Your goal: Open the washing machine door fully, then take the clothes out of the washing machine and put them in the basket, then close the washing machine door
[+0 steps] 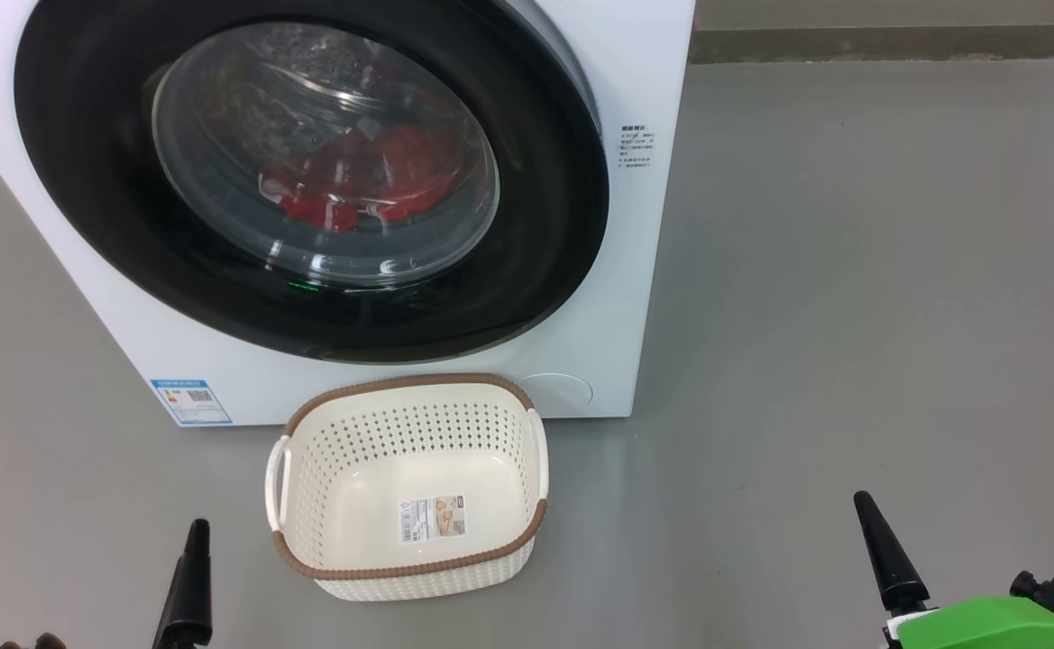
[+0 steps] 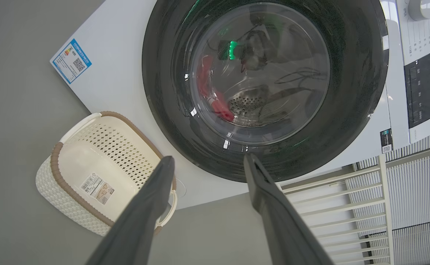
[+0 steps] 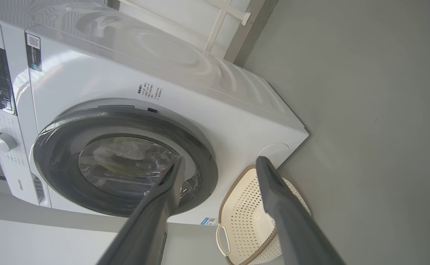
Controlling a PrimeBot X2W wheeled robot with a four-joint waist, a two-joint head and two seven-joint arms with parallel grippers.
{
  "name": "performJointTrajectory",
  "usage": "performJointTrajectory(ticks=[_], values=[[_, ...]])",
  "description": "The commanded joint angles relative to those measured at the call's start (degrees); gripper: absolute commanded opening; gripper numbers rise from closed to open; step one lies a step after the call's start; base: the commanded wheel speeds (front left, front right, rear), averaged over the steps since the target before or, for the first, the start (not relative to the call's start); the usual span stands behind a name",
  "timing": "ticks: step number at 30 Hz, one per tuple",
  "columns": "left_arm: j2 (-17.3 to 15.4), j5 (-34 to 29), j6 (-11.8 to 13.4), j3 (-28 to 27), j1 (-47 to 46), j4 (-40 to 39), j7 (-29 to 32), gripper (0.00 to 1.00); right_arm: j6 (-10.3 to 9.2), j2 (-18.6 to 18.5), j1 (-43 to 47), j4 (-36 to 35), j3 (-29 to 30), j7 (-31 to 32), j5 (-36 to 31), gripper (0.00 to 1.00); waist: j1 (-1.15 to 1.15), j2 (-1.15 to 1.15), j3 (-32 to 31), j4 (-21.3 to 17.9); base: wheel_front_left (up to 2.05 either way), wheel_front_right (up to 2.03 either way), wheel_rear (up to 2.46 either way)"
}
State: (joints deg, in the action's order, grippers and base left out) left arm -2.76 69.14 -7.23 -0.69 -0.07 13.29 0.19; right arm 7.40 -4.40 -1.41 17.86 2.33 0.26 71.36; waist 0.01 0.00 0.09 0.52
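Observation:
The white washing machine point(image 1: 644, 270) stands in front of me on the floor. Its door point(image 1: 85, 180), a black rim around a clear glass bowl, lies nearly against the front and looks slightly ajar at its right edge. Through the glass, the red clothes point(image 1: 364, 180) lie in the drum. On the floor below the door sits the empty cream basket point(image 1: 400, 383) with a brown rim. My left gripper point(image 2: 208, 158) is open and empty, low and to the left of the basket. My right gripper point(image 3: 221, 159) is open and empty, low at the right, well clear of the machine.
Bare grey floor point(image 1: 851, 315) stretches to the right of the machine. A white slatted rack point(image 2: 347, 206) stands beside the washer. The control panel with a dial point(image 3: 1, 140) is above the door. A blue label point(image 1: 191, 401) is stuck at the machine's lower left corner.

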Motion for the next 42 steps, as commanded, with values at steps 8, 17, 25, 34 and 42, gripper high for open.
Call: performJointTrajectory(ticks=[8, 17, 25, 34, 42], values=[[-1.5, -6.7, -0.1, 0.1, -0.6, -3.0, -1.8, 1.0, 0.03, -1.5, -1.3, -2.0, -1.5, -1.9, -5.7, 1.0, -0.01, 0.0, 0.1, 0.0, 0.0, 0.0, 0.0], [-2.2, -13.0, -0.1, 0.8, -0.1, -4.1, -3.3, 1.0, 0.04, -2.1, -1.0, -2.4, -2.5, -3.4, -11.3, 1.0, -0.01, 0.0, 0.1, -0.1, 0.0, 0.0, 0.0], [-2.7, -18.4, -0.1, 1.4, 0.4, -5.1, -4.6, 1.0, 0.04, -2.5, -0.7, -2.7, -3.5, -4.7, -16.4, 1.0, -0.01, 0.0, 0.1, -0.1, 0.0, 0.0, 0.0], [-3.3, -24.5, -0.1, 2.3, 1.0, -6.2, -6.1, 1.0, 0.05, -3.3, -0.2, -3.2, -4.4, -6.2, -22.0, 1.0, -0.01, 0.0, 0.2, -0.1, 0.0, 0.0, 0.0], [-3.9, -30.0, -0.2, 3.2, 1.5, -7.1, -7.5, 1.0, 0.06, -4.2, 0.3, -3.5, -5.1, -7.6, -26.8, 1.0, -0.01, 0.0, 0.2, 0.0, 0.0, 0.0, 0.0]])
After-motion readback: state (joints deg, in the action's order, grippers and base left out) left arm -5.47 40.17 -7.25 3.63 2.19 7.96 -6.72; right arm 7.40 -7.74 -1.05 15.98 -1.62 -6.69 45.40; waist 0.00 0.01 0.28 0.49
